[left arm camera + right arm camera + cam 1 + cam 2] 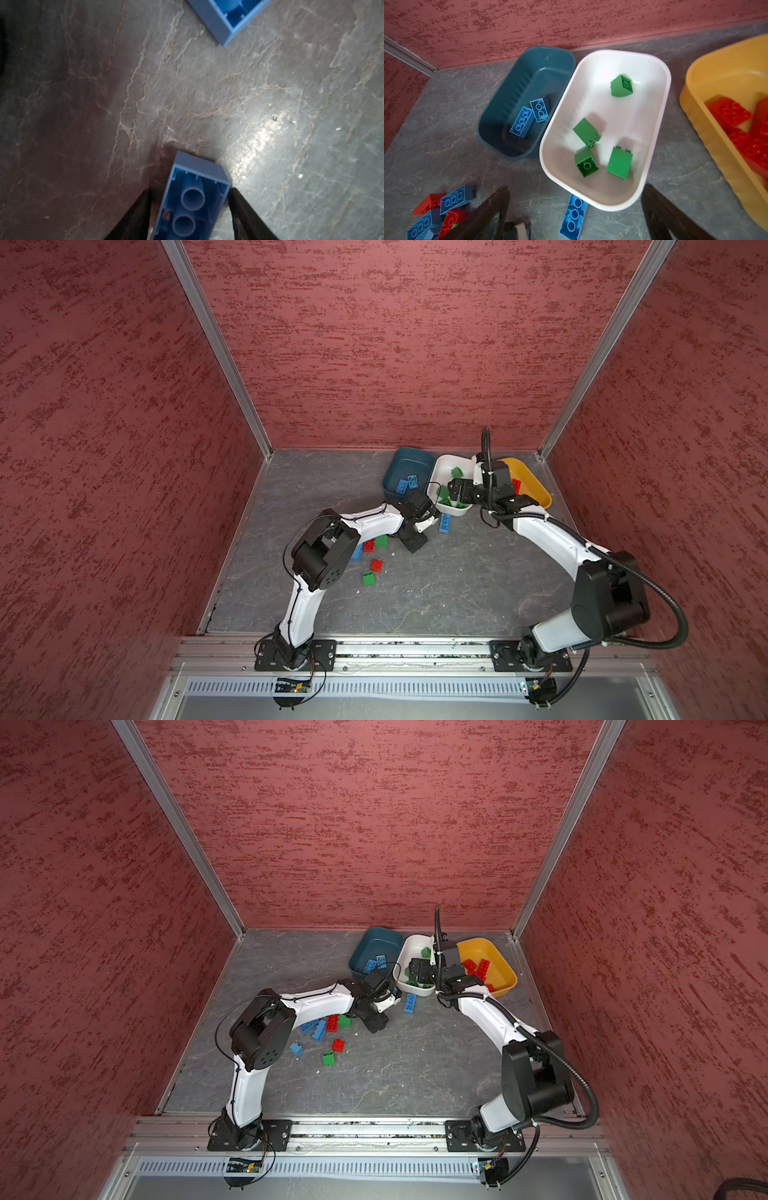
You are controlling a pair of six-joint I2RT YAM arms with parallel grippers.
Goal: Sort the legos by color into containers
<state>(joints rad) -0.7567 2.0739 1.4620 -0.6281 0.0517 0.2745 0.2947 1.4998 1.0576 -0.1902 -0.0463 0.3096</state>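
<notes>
Near the white tub, left fingers stand apart astride an upturned blue brick on the surface, its long axis running between them, one touching; right fingers gape empty above the tub's green bricks.

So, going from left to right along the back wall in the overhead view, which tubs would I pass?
First the teal-blue tub → white tub → yellow-orange tub.

Upturned blue brick within the end effector
</notes>
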